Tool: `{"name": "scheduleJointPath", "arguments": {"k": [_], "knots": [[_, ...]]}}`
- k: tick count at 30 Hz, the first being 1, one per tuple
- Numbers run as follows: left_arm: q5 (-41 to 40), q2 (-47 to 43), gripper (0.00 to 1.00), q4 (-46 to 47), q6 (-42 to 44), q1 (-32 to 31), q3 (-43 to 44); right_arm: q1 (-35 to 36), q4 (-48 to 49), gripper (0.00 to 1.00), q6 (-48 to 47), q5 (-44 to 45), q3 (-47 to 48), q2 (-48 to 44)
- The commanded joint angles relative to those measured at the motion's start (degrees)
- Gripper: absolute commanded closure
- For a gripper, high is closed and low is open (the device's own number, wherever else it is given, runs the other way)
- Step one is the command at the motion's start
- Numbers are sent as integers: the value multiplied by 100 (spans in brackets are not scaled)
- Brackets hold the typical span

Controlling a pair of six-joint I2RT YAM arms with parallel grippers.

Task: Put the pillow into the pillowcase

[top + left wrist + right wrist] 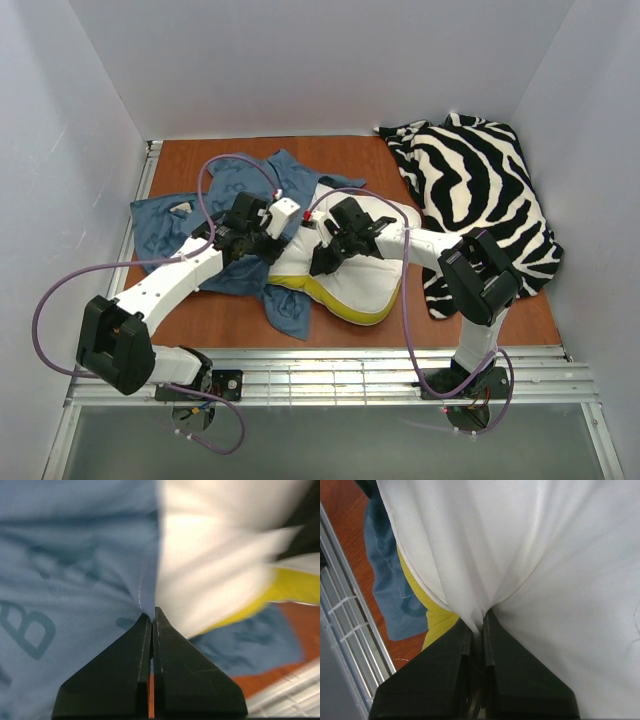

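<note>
Surface: reddish-brown wooden bench (340, 160), with a slotted metal rail (330, 375) along the near edge. Plain white walls (300, 60) close it in at the left, back and right.

Count:
- One pillow (365, 285).
- One pillowcase (160, 220).
- One zebra-striped cloth (470, 190).
- Two arms, each with one gripper and one purple cable (60, 285).

Pillow: near the bench centre, white quilted face up. A yellow band shows along its near edge. Its left side lies over the pillowcase.

Pillowcase: blue, crumpled, spread flat over the left half of the bench. One fold pokes out below the pillow's near-left corner. Darker blue letter prints are visible in the left wrist view.

Zebra cloth: heaped against the right wall, from the back right corner toward the front, just beside the pillow.

Left gripper (151, 612): at the pillow's left edge, jaws pressed together. The rim of the blue pillowcase fabric runs into the tips right where it meets the white pillow, so it appears pinched there. The view is blurred.

Right gripper (479, 622): over the middle of the pillow, jaws clamped on a gathered fold of the white cover. Creases fan out from the pinch.
</note>
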Motion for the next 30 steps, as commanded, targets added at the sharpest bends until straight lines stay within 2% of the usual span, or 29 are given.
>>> {"name": "scheduleJointPath", "arguments": {"k": [1, 3, 7, 8, 10, 14, 16, 17, 18, 19, 22, 25, 29, 30], "knots": [[2369, -218, 100, -515, 96, -658, 656, 79, 273, 99, 576, -636, 395, -36], [2934, -121, 100, -542, -80, -931, 770, 62, 510, 99, 822, -767, 554, -18], [3885, 63, 100, -691, 76, -950, 850, -140, 1116, 99, 1552, -891, 801, -220], [4139, 29, 100, -735, 147, -950, 841, -297, 1370, 99, 1980, -934, 757, -368], [4308, -41, 100, -771, 271, -950, 815, -439, 1960, 99, 2325, -1031, 652, -519], [3976, -60, 100, -648, 157, -932, 753, -528, 1953, 99, 2327, -1076, 652, -397], [3169, -86, 89, -499, 0, -888, 683, -527, 1961, 99, 2327, -1093, 573, -239], [2887, -121, 78, -481, -54, -853, 657, -528, 1961, 99, 2327, -1110, 546, -64], [2484, -312, 55, -490, -89, -705, 596, -528, 1961, 99, 2318, -1084, 511, 16], [2350, -471, 48, -490, -107, -616, 517, -528, 1961, 99, 2266, -1041, 493, 104], [1780, -1402, 34, -498, 374, -493, 51, -536, 1970, 99, 2187, -1057, 554, 429], [1093, -1833, 30, -822, 447, -344, -108, -519, 1944, 99, 2055, -1111, 520, 553], [1040, -1809, 27, -754, 44, 639, 216, -317, 1952, 99, 1861, -953, 11, 483], [839, -1704, 27, -753, -10, 667, 278, -282, 1944, 99, 1861, -952, -69, 491]]}}
